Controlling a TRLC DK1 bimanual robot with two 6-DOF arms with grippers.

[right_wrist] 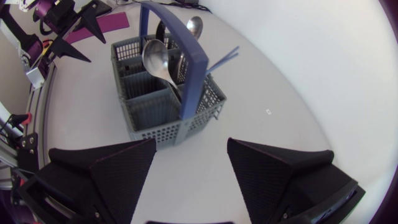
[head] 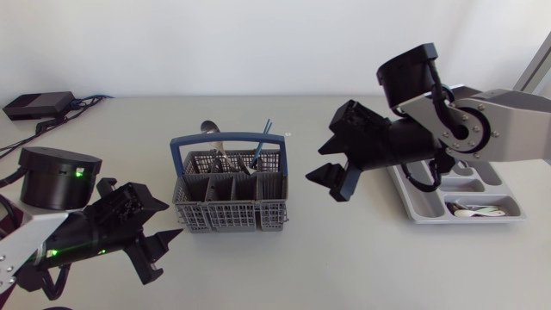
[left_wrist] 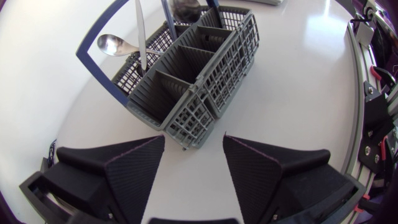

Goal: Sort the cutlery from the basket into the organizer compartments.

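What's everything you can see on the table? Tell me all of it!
basket: one, grey with blue handle, table's middle
spoons: at least two, silver, standing in the basket
thin sticks: two, blue, in the basket too
organizer: one, grey, under the right arm
pale cutlery: count unclear, whitish, organizer's near compartment
box: one, black, far left corner
left gripper: one, black, open, facing the basket
right gripper: one, black, open, between basket and organizer

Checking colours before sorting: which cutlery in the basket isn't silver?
The thin blue pieces slanting out past the basket's handle; the spoons beside them are shiny metal.
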